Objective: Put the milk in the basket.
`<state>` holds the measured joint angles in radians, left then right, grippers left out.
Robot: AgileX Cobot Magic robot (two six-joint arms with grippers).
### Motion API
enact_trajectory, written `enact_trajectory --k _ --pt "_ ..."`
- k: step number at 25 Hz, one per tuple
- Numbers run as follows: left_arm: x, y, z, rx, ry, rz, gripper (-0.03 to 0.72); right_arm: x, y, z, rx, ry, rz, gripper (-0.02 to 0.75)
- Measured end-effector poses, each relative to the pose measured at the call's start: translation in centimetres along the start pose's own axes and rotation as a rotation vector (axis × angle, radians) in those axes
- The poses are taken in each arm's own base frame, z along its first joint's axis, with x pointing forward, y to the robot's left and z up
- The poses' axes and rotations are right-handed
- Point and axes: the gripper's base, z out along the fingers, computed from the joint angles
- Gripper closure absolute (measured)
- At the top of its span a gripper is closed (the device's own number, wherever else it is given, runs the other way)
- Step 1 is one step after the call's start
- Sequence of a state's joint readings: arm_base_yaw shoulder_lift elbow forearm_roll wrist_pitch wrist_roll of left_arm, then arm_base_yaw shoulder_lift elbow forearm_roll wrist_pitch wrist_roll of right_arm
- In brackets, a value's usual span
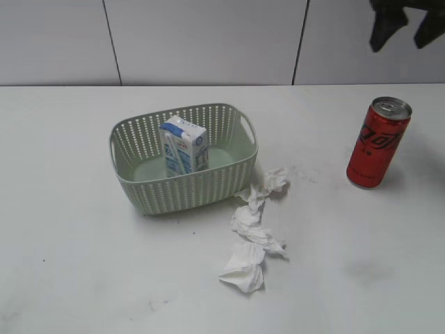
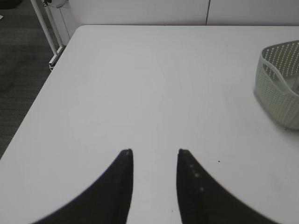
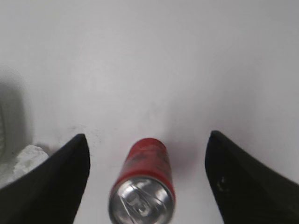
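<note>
The right gripper (image 3: 147,140) is held above the red can (image 3: 142,184), fingers (image 3: 60,179) spread wide and empty. The left gripper (image 2: 154,151) is parted over bare surface (image 2: 140,84). The milk (image 1: 184,145) is seen upright inside the basket (image 1: 183,188), tissues (image 1: 254,233) just beside.

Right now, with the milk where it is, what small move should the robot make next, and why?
Probably none on the milk: it already stands upright inside the basket. The right gripper hangs open high above the red can, holding nothing. I would only draw that arm back, so it does not knock the can.
</note>
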<state>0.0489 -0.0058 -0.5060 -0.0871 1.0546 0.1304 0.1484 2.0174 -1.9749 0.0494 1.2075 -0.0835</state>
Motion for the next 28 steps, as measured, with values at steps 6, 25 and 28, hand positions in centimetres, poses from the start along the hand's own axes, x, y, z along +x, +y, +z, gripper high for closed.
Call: enact_trajectory --k 6,25,28 --pt "0.0 0.0 0.0 0.000 0.000 0.000 0.448 4.4 -1.4 -4.3 0.040 0.024 0.032 0.143" --pt "0.0 0.0 0.0 0.000 0.000 0.000 0.448 27.3 1.2 -9.4 0.056 0.005 0.028 0.144" --pt "0.0 0.0 0.0 0.000 0.000 0.000 0.448 30.0 1.5 -9.5 0.059 -0.020 0.027 0.144"
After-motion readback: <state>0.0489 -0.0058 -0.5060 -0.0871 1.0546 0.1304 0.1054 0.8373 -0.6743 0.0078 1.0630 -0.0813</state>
